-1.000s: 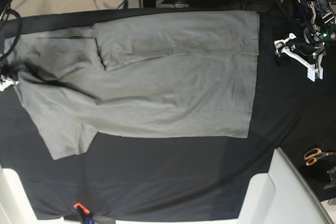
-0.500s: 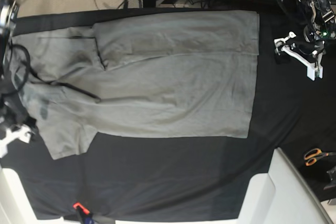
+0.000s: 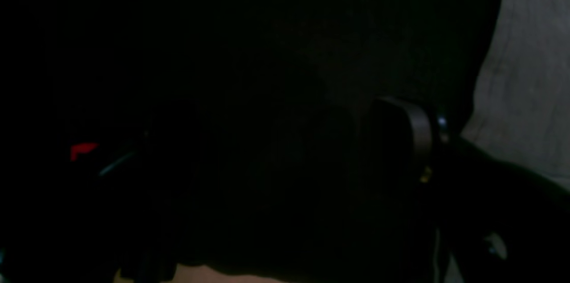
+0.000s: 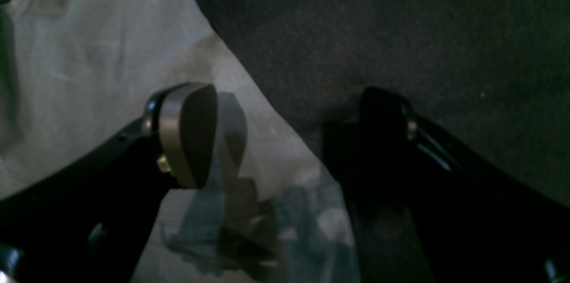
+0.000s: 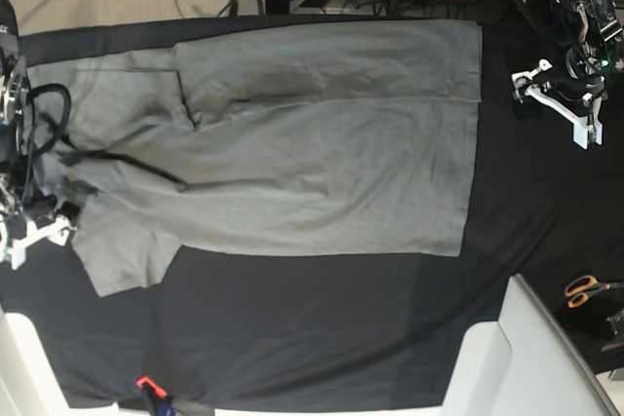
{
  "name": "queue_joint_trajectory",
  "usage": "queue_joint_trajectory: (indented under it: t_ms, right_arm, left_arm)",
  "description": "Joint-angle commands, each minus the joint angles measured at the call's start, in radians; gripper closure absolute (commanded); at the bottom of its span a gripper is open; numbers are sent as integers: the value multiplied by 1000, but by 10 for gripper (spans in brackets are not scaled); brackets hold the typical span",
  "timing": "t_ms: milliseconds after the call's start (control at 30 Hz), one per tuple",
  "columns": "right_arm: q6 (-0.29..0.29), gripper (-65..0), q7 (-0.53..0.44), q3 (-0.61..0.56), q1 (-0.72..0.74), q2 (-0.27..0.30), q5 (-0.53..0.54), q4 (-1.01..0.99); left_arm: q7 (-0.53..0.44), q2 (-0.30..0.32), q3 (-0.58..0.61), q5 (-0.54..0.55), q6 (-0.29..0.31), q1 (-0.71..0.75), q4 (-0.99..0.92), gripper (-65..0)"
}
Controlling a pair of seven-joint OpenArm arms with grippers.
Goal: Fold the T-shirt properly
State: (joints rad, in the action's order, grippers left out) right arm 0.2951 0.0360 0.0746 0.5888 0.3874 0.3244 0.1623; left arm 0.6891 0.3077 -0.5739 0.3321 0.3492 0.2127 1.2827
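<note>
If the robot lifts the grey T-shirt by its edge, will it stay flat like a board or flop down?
It will probably flop. The T-shirt lies creased and already folded over itself on the black cloth, so it looks soft and thin. It likely drapes and drags rather than lifting whole. The right gripper, open astride its edge, would probably raise only that part.

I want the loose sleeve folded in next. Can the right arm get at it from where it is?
Probably yes: the right gripper is open, straddling the T-shirt sleeve's edge, with nothing between.
</note>
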Motion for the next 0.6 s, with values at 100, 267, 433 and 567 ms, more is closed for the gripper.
queue_joint_trajectory:
  t_ms: [100, 267, 433, 567]
  right_arm:
    - [8, -468, -18, -66, 30, -23, 5, 10]
    - [8, -419, -18, -92, 30, -40, 6, 10]
    - [5, -189, -18, -92, 30, -37, 6, 12]
    - [3, 0, -18, -92, 30, -32, 6, 13]
  left_arm:
    - [-16, 18, -4, 5, 6, -9, 16, -573]
    - [-16, 18, -7, 5, 6, -6, 16, -573]
    - [-16, 18, -7, 5, 6, -6, 16, -573]
    - [-16, 18, -1, 5, 6, -11, 16, -573]
